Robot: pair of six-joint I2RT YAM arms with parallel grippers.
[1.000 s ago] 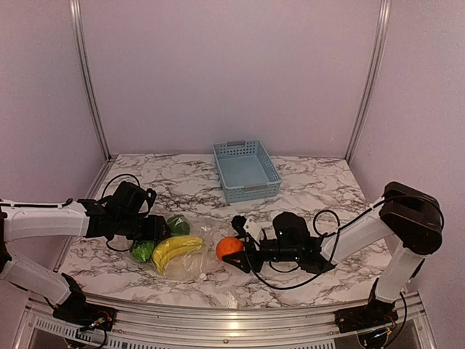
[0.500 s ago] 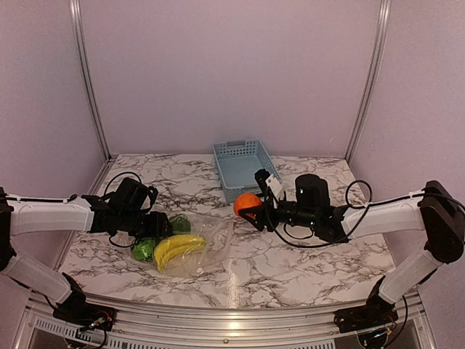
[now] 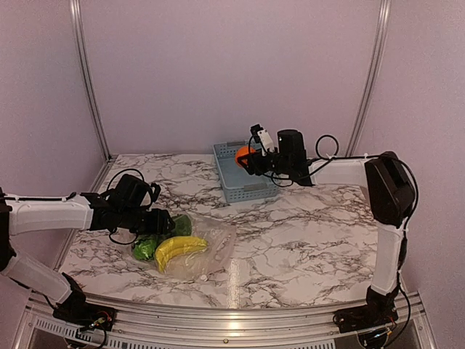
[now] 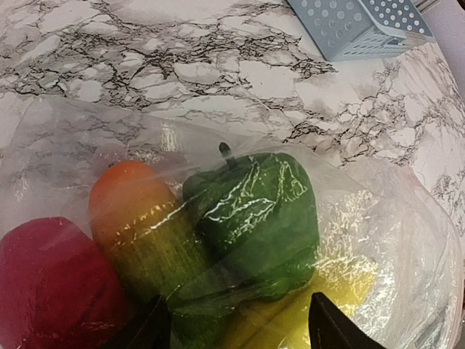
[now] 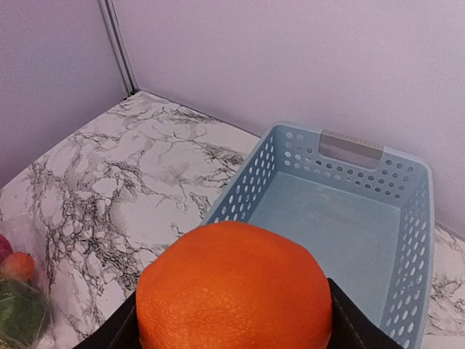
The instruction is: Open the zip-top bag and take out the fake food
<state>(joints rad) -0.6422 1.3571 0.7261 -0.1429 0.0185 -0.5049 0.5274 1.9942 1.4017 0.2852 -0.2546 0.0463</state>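
the white marble table (image 3: pixel 290 240) sits between pale purple walls. the right fingers (image 5: pixel 347 329) pinch the orange ball (image 5: pixel 234 291) up in the air by the blue basket (image 3: pixel 251 190). the zip-top bag (image 3: pixel 212 246) lies on the left, with the banana (image 3: pixel 178 249) and green pepper (image 4: pixel 254 218) inside. the left fingers (image 4: pixel 330 327) are at the bag; i cannot tell if they squeeze it.

Inside the clear zip-top bag (image 4: pixel 378 218) lie a green pepper (image 4: pixel 254 218), an orange-green fruit (image 4: pixel 142 233) and a red fruit (image 4: pixel 43 291).
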